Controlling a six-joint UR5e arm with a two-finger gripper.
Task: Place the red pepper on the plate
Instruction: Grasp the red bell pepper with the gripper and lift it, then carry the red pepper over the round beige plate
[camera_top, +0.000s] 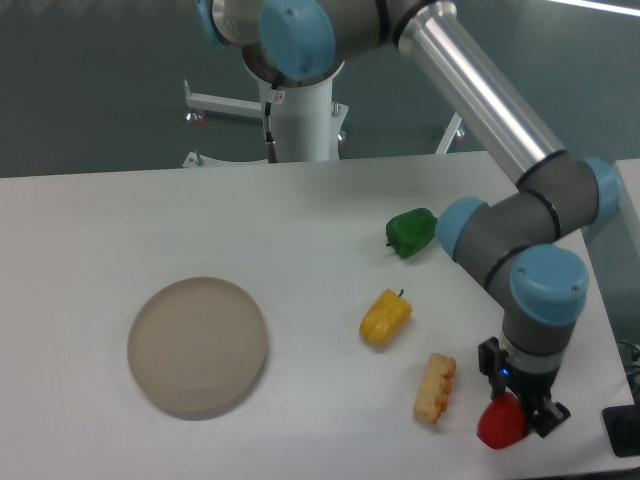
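The red pepper (499, 424) is small and glossy and is held in the air near the table's front right corner. My gripper (518, 408) points down at a slight tilt over it, with its black fingers around the pepper's top and right side. It looks closed on the pepper. The pepper's stem is hidden by the gripper. The plate (197, 346), a round beige-grey disc with a low rim, lies on the left part of the table, far from the gripper, with nothing on it.
A yellow pepper (385, 318) lies mid-table. A yellow-orange corn-like piece (435, 387) lies just left of the red pepper. A green pepper (411, 232) sits behind, next to the arm's elbow. The table's right edge is close to the gripper.
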